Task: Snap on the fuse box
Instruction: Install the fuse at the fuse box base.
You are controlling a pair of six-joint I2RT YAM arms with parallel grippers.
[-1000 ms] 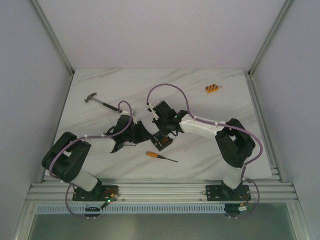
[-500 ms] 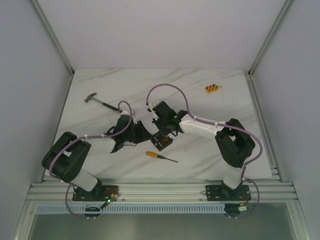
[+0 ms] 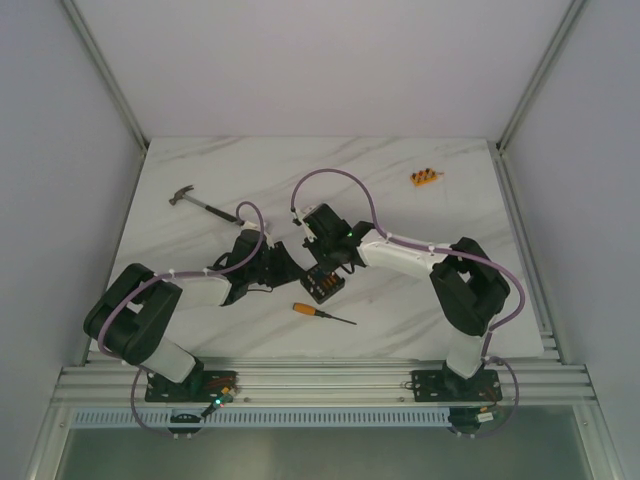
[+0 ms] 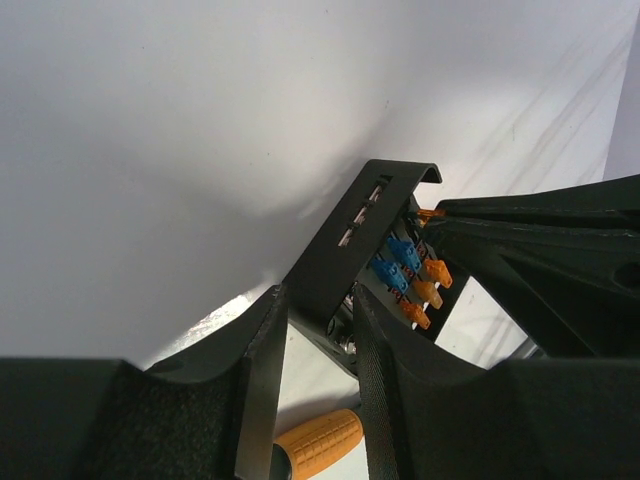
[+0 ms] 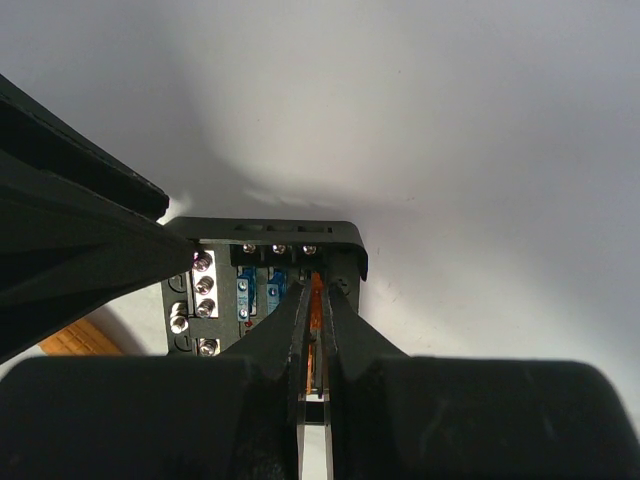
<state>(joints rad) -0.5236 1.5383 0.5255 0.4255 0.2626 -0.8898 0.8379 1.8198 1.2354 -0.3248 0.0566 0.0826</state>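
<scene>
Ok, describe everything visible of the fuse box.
The fuse box is small, black plastic, open on top, showing rows of blue and orange fuses and silver screws. It sits between the arms near the white table's middle. The left gripper clamps one wall; the right gripper pinches an orange fuse in it.

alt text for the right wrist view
The right gripper, jaws shut on a thin orange fuse, pokes into the small black squarish plastic fuse box on a white table. Silver screws and blue fuses show inside it.
</scene>
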